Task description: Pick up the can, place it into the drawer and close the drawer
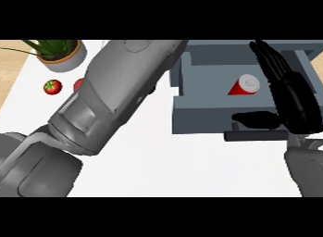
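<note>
Can (245,86) just left of right hand (294,99)

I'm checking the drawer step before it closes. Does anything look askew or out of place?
The can stands upright inside the open drawer. The right hand is open beside it. Nothing looks spilled or damaged.

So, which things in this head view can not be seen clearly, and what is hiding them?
- Left hand: hidden; only the left forearm shows, reaching up to the drawer's left edge.
- Second red fruit: mostly behind that forearm, beside the tomato.
- Plant: cut off at the top.
</note>
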Motion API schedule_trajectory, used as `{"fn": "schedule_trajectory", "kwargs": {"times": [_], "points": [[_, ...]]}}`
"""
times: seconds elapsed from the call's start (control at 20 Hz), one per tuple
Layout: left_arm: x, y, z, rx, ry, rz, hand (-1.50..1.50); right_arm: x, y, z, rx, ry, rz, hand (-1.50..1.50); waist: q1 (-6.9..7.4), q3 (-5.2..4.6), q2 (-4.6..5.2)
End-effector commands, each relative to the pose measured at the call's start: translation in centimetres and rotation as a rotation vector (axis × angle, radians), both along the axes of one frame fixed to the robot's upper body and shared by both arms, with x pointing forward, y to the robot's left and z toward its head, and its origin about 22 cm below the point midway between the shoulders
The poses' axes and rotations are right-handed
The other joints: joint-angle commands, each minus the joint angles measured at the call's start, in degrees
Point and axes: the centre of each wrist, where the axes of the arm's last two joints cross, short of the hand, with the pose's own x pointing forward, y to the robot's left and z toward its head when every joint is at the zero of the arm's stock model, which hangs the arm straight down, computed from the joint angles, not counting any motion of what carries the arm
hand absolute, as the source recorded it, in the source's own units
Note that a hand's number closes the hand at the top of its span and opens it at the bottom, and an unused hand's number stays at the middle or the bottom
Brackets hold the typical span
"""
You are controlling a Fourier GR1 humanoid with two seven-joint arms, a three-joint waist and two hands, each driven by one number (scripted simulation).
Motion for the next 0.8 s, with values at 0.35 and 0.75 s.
{"fn": "schedule_trajectory", "kwargs": {"times": [0.35,0.75], "points": [[0.8,2.2,0.4,-0.026,-0.004,0.010,-1.50,6.6,3.4,-6.8,-0.194,0.011,-0.043,-1.50,2.51,-0.01,-0.44],[1.8,5.9,0.7,-0.003,0.002,0.021,-1.50,10.4,4.3,-8.0,-0.205,-0.089,-0.158,-1.50,3.57,-0.01,-0.37]]}}
